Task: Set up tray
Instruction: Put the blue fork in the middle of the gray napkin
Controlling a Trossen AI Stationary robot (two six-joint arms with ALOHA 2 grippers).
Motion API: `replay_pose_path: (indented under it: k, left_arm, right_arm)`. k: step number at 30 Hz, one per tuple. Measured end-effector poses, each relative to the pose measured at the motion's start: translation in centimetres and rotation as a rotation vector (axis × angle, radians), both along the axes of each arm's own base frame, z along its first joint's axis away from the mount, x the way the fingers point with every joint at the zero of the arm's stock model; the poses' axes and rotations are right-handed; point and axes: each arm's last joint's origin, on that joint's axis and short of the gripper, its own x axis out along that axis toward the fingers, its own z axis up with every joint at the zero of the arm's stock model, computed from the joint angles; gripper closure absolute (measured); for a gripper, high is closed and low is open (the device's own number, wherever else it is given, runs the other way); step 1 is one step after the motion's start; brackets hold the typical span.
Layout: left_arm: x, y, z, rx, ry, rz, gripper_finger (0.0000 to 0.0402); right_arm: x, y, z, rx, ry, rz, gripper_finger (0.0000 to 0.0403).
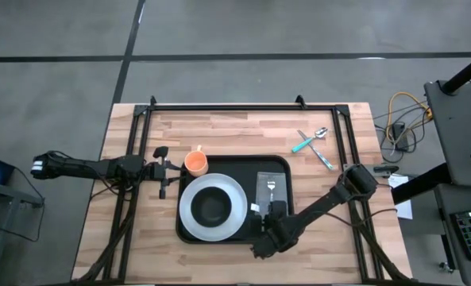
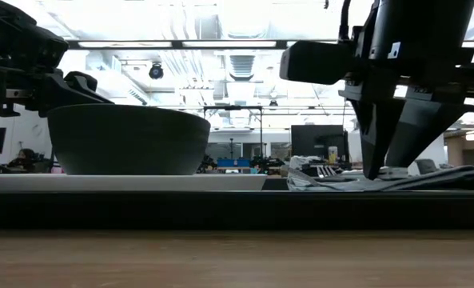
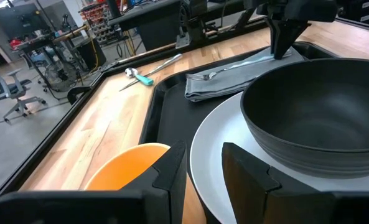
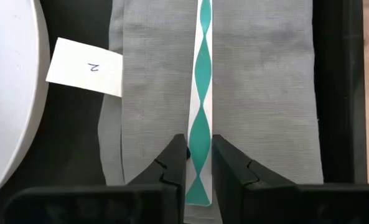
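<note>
Two arms are over the table, and the right one is doing the work. The right gripper (image 4: 198, 163) is down on the grey napkin (image 4: 259, 87) at the right side of the black tray (image 1: 281, 167), its fingers closed most of the way with just a thin gap, pinching the teal-and-white patterned handle (image 4: 202, 74) of a fork that lies lengthwise on the napkin. You can see the fork's tines (image 3: 201, 76) at the far end of the napkin in the left wrist view. A small white card (image 4: 84, 74) with a mark on it sits on the tray right at the napkin's left edge.

The tray itself is in the middle of the wooden table (image 1: 140, 230), toward the near side. On its left half sits a white plate (image 1: 189, 214) with a dark bowl (image 1: 212, 206) on it.

The left gripper (image 3: 203, 162) hovers at the tray's far-left corner, fingers slightly apart and empty, just beside an orange cup (image 1: 195, 162) that stands on the tray in that corner.

Far right on the table, a spoon (image 1: 309, 140) and a knife (image 1: 322, 156) with teal handles lie crossed, well apart from the tray.
</note>
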Motion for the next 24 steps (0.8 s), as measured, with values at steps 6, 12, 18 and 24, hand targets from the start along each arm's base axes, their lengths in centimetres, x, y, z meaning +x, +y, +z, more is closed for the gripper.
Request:
replay_pose_path:
  k: [6,12,18,24]
  left_arm:
    - [0.00,0.00,0.00,0.000,0.000,0.000,0.0317]
    - [0.00,0.00,0.00,0.000,0.000,0.000,0.0317]
    - [0.00,0.00,0.00,0.000,0.000,0.000,0.0317]
    - [0.00,0.00,0.00,0.000,0.000,0.000,0.0317]
  right_arm:
    - [0.25,-0.32,-0.03,0.025,0.008,-0.016,0.0352]
    - [0.33,-0.39,-0.04,0.030,0.005,-0.021,0.0351]
    - [0.34,-0.42,-0.03,0.033,0.007,-0.023,0.0350]
    - [0.35,-0.44,-0.03,0.050,0.017,-0.028,0.0349]
